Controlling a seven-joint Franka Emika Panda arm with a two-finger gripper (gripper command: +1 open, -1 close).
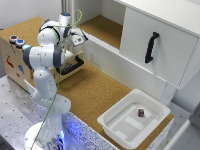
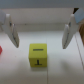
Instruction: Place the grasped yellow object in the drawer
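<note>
The arm's tool [image 2: 42, 31] is hanging with its two pale fingers [image 2: 11, 31] spread wide and pinching nothing; the small bright yellow cube-like block [image 2: 38, 55] is lying free on a pale surface below the gap, toward six o'clock of the fingers. In the exterior view, the shallow light-wood drawer with its pale interior [image 1: 70, 65] is standing open beside the arm on the brown cork tabletop [image 1: 95, 92], at about nine o'clock of the white plastic bin [image 1: 114, 117]. Whether that surface is the drawer's floor cannot be told; if not, lowering squarely over the block and regrasping looks wise.
</note>
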